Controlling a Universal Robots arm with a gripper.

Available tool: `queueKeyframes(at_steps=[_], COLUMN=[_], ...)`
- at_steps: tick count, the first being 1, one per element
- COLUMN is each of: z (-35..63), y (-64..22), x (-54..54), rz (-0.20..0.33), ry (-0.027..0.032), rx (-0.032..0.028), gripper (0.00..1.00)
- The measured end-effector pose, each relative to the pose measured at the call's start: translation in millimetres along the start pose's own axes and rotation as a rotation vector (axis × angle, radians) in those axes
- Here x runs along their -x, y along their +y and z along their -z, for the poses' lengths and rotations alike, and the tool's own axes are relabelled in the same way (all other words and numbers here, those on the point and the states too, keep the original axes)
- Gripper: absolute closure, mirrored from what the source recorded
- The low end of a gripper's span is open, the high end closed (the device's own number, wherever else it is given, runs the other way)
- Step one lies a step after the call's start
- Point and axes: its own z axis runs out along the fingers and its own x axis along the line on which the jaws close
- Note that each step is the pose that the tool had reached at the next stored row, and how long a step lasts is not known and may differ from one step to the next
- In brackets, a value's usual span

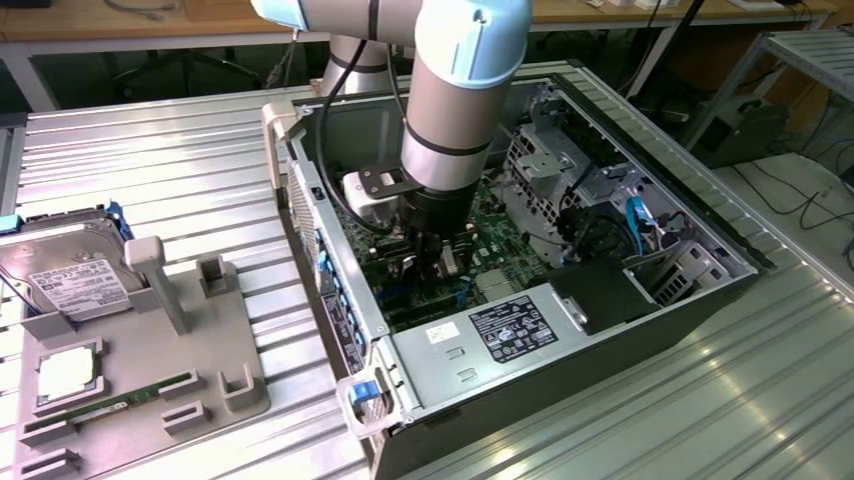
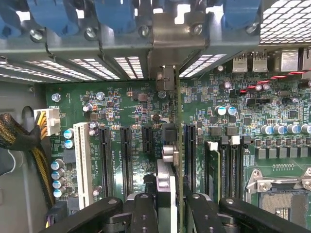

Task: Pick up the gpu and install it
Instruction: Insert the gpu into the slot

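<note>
The gpu (image 2: 171,160) is held edge-on, clamped in the gripper (image 2: 167,213), just above the motherboard (image 2: 121,102) slots inside the open computer case (image 1: 667,330).

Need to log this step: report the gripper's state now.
Gripper: closed on the gpu, held edge-on over the motherboard slots.

Ribbed metal desk (image 1: 174,160) under even, bright light. Behind it, a long wooden bench (image 1: 160,25) with dark space beneath. At the exterior view's right, a grey metal rack (image 1: 814,60), pale floor (image 1: 801,190) and loose black cables (image 1: 814,205).
</note>
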Motion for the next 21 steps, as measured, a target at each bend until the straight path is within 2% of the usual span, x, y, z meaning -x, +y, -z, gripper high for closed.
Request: queueKeyframes(at_steps=[16,18,20,21], z=[-2.0,-3.1,-2.2,-1.9], y=[0.1,0.2,0.2,0.1], x=[-0.1,0.2,0.2,0.1], rz=[0.000,-0.001,0.000,0.000], ry=[0.0007,-0.0022,0.0002,0.0006], rx=[0.0005,-0.0004,0.0003,0.0005], gripper=[0.72,0.71,0.71,0.64])
